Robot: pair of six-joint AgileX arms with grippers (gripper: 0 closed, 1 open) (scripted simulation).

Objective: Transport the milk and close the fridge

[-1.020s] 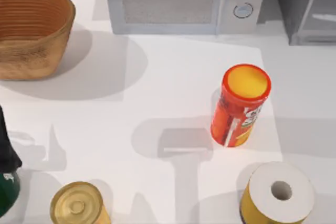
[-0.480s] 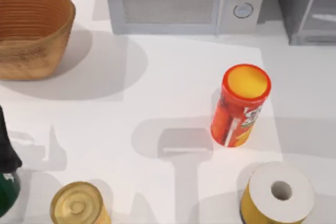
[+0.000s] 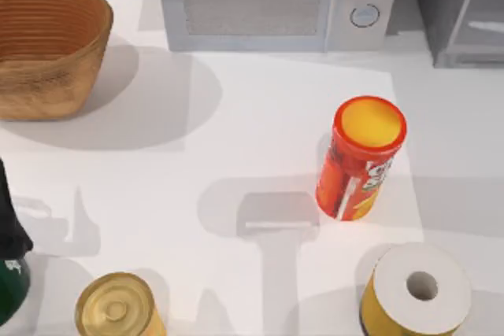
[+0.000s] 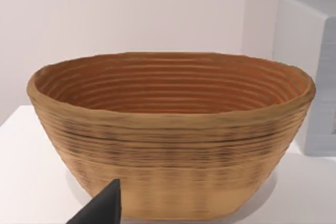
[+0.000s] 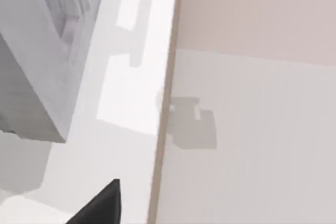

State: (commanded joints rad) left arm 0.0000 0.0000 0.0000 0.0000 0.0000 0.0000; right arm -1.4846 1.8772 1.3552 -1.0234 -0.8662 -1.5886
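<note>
The milk is out of view. The fridge (image 3: 461, 13), a plain grey cabinet with a light grey framed door panel, stands partly in view at the table's far right corner. The right wrist view shows the fridge's (image 5: 37, 61) grey side close by. A dark tip of my right gripper (image 5: 102, 205) sits at that picture's edge, above the white table beside the wall. A dark tip of my left gripper (image 4: 102, 208) points at the woven basket (image 4: 173, 135) from close range.
A microwave (image 3: 276, 1) stands at the back middle and the basket (image 3: 47, 45) at the back left. A red chips tube (image 3: 361, 159) stands right of centre. Along the front are a paper roll (image 3: 417, 289), a tin can (image 3: 118, 308) and a green bottle (image 3: 9, 265).
</note>
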